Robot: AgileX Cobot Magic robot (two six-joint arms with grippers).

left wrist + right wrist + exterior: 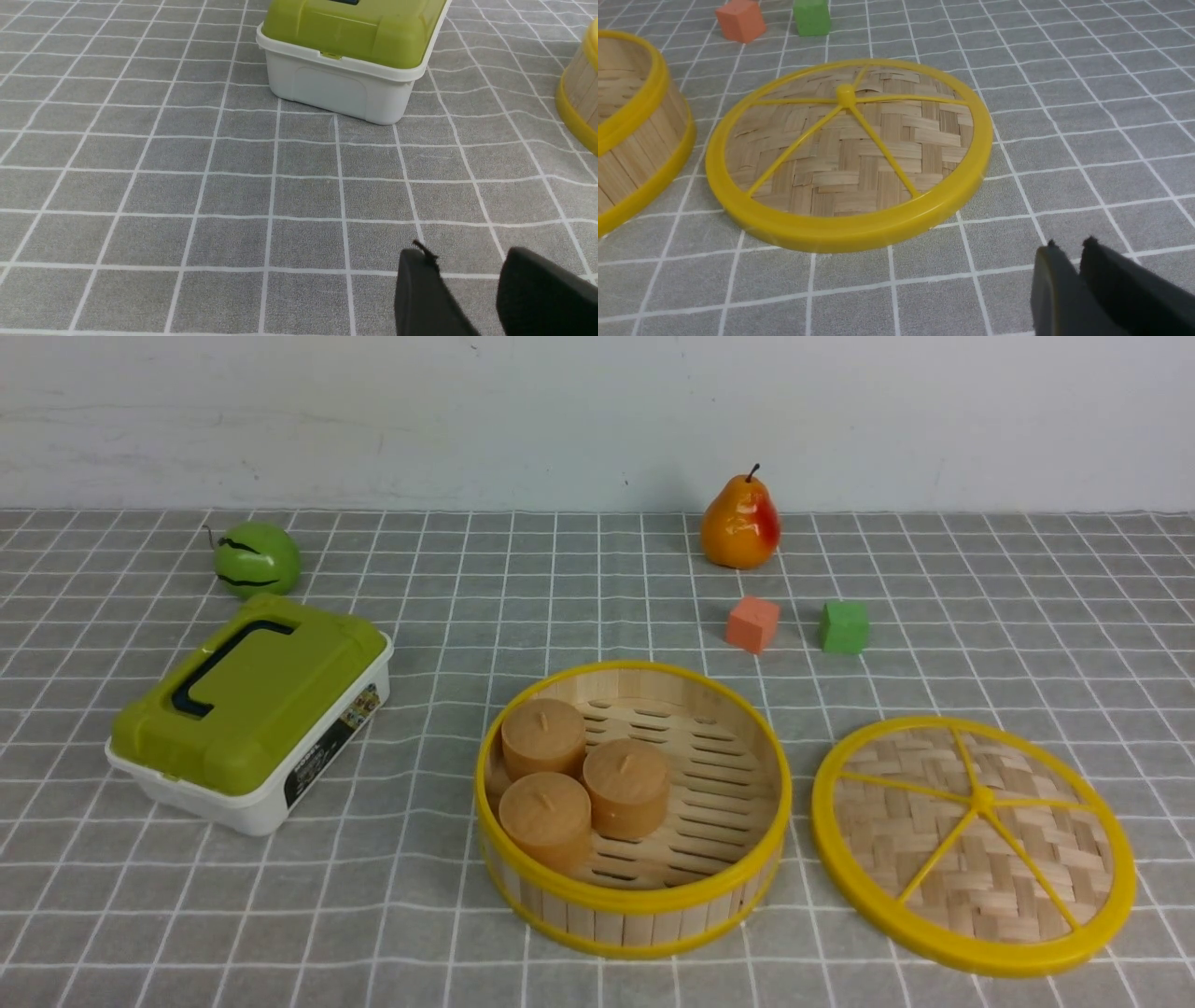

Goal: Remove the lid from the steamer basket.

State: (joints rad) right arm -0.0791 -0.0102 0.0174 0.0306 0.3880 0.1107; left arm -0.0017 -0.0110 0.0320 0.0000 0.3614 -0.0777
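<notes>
Your lid lies flat toward the table's near right corner, off the uncovered steamer basket; removal looks complete, nothing left; your left claw stands spread, your right claw slightly parted, both empty.

lid flat on grid cloth | near basket | R hand empty
</notes>
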